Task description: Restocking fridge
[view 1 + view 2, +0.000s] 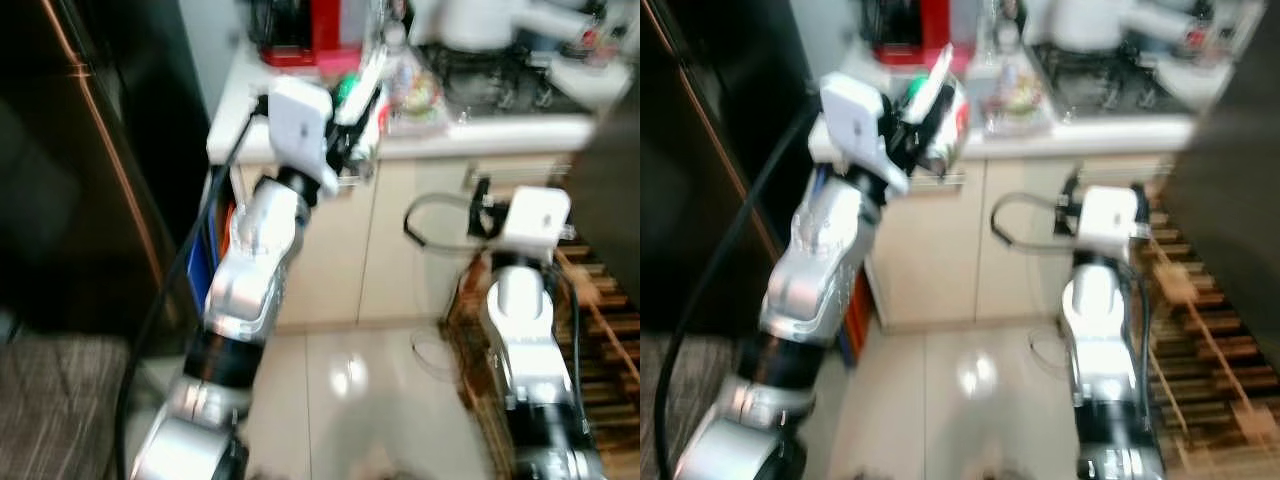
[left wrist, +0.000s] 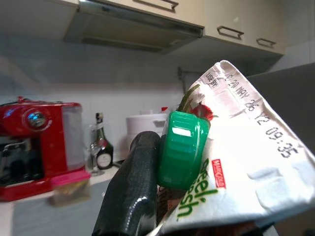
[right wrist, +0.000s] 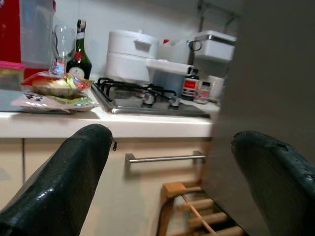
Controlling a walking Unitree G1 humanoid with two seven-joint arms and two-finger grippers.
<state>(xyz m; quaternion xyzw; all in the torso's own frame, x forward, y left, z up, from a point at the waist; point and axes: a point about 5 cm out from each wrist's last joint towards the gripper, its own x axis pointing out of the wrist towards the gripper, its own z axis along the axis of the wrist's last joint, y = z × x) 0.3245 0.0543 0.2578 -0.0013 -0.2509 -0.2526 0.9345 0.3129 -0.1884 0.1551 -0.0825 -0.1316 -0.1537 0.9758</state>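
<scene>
Black fingers (image 2: 130, 191) of the left gripper (image 1: 915, 125) clamp one carton (image 2: 236, 162) with a green cap (image 2: 179, 150), held at counter height. One right gripper (image 3: 172, 182) hangs empty, fingers spread, slightly above the counter (image 3: 123, 125). The carry step seems in hand; next the carton must swing toward the dark fridge (image 1: 70, 170) off the left gripper's outer side, whose door looks closed.
</scene>
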